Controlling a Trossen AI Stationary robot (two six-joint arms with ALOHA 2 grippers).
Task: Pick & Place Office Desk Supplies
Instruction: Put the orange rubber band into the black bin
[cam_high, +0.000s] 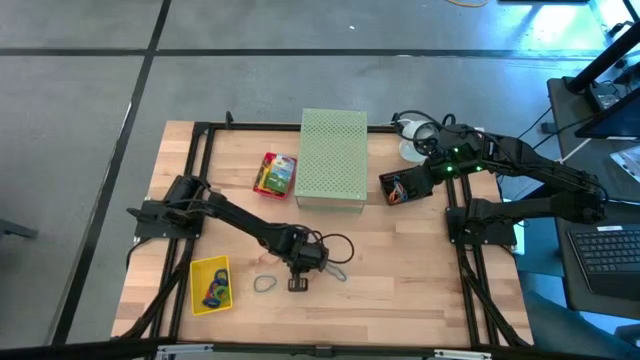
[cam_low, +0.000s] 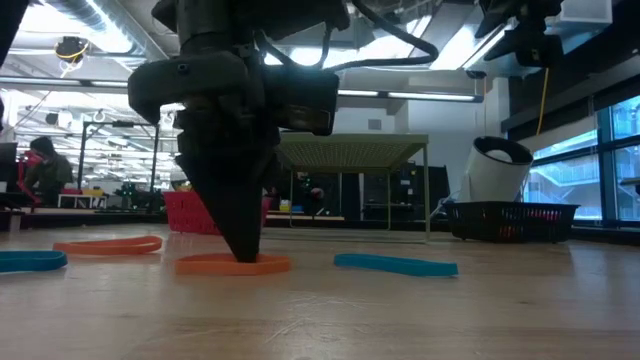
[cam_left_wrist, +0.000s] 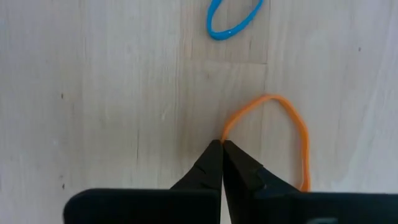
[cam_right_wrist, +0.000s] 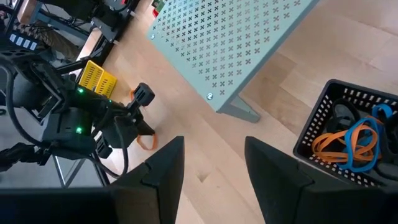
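Observation:
My left gripper (cam_high: 298, 284) stands near the table's near edge, pointing down, shut on an orange rubber band (cam_left_wrist: 298, 124) that lies flat on the wood. A blue band (cam_left_wrist: 233, 22) lies just beyond it. In the low view another orange band (cam_low: 108, 245) and two blue ones (cam_low: 395, 264) rest flat on the table. A red basket with yellow and green items in it lies beside the large green perforated box. My right gripper (cam_right_wrist: 214, 162) is open and hovers at the right of the table, next to a black basket (cam_right_wrist: 348, 134) that holds orange and blue bands. My left gripper pinches the orange band's edge (cam_left_wrist: 225, 134) between the two fingertips (cam_low: 245, 255), coming from above and pointing down. Only the free ends of the fingers reach it. The rest of the loop lies slack and flat on the table.
The large pale green perforated box (cam_high: 333, 158) stands at the table's far middle. A yellow tray (cam_high: 210, 285) with bands in it sits left of my left gripper. A white object (cam_low: 495, 170) stands behind the basket. Bare wood lies to the near right.

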